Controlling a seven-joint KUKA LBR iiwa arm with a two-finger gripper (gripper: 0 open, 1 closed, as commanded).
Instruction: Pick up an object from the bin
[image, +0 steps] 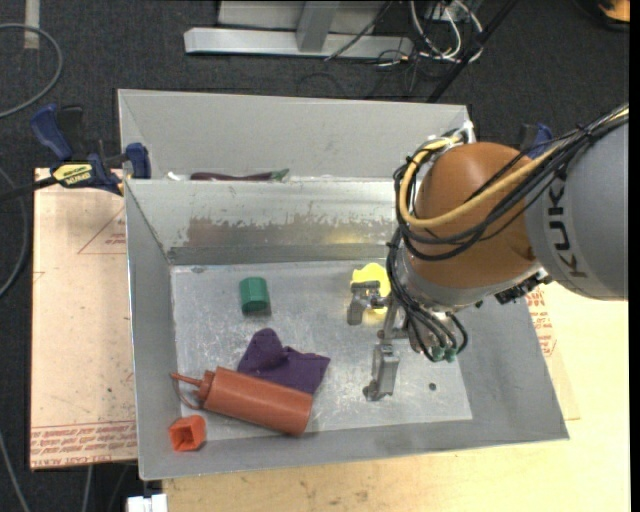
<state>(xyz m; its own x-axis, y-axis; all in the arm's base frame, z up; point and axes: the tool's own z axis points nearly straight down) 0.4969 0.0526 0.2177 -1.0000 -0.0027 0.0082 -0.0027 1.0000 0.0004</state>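
My gripper (368, 340) hangs low over the right half of the bin floor, under the orange wrist cover. Its two fingers stand apart, one toward the back and one toward the front, with only bare floor between them, so it is open. A small yellow thing (370, 274) lies right behind the back finger, partly hidden by the wrist. A purple cloth (283, 361) lies crumpled to the left of the gripper.
A reddish-brown bottle (256, 400) lies on its side by the front wall, its nozzle pointing left. An orange cap (187, 433) sits in the front left corner. A small green cylinder (254, 293) stands toward the back left.
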